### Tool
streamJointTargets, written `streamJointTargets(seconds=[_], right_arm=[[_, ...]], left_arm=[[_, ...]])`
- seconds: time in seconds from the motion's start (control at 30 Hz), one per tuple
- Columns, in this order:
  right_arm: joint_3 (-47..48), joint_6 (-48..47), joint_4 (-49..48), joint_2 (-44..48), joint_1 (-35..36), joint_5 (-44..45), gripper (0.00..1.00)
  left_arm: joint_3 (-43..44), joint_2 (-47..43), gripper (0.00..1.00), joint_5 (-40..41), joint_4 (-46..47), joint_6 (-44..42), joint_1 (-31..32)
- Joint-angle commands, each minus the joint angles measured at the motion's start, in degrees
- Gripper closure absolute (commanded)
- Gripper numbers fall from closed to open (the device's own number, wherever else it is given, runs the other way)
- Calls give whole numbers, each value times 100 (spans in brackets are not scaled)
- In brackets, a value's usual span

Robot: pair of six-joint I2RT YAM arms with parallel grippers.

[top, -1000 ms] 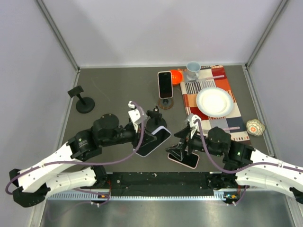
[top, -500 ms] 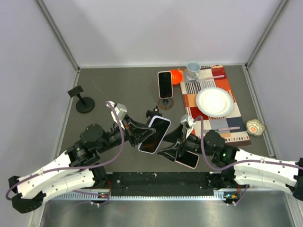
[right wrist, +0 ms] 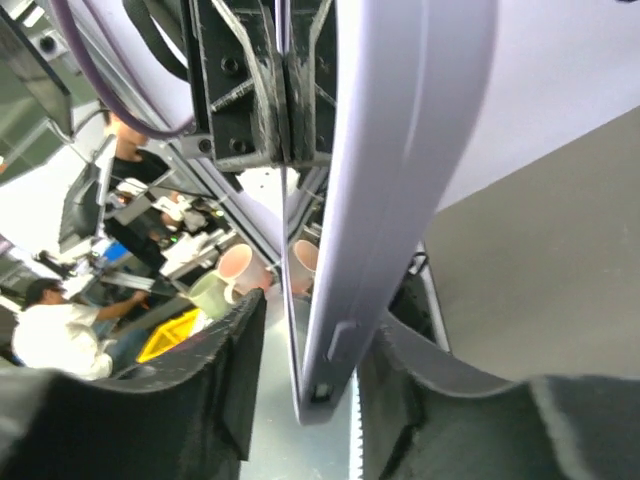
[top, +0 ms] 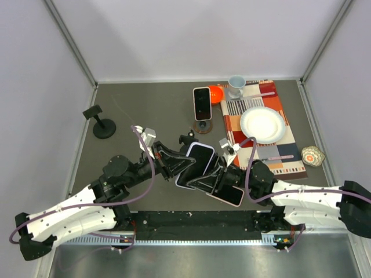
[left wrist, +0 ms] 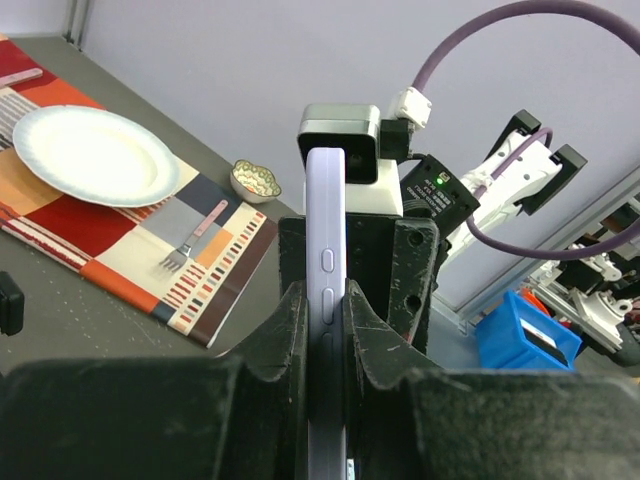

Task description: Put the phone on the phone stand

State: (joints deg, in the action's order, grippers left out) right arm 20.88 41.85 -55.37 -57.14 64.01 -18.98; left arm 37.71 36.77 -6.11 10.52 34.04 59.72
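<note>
The left gripper [left wrist: 322, 318] clamps the lavender phone [top: 196, 165], lifted above the middle of the counter [top: 145, 110]. The right gripper [right wrist: 315, 345] is spread around its lower end, with a gap showing on one side. If the left lets go before that gap shuts, the phone probably drops onto the other phone [top: 232, 196] beneath.

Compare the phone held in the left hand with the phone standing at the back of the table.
The held phone is off the table, tilted and clamped edgewise in the left hand, with the open right hand straddling its end. The back phone stands propped on its stand, untouched. The held phone's case is lilac, while the back phone's rim looks pinkish. Both show dark screens.
</note>
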Motion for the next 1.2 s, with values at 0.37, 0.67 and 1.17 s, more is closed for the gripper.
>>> streamJointTargets(seconds=[0.37,0.67,1.17], right_arm=[[82,-826,1325,1001,-29,386,100],[916,-2610,4191,1742,-37,-377,100],[1620,-3218,5239,1531,-29,-1415,100]], left_arm=[[1624,49,43,101,-2167,-1101,22],[2362,215,13,-531,-3205,-1593,22],[3093,1754,25,-2535,-3584,-2113,22]])
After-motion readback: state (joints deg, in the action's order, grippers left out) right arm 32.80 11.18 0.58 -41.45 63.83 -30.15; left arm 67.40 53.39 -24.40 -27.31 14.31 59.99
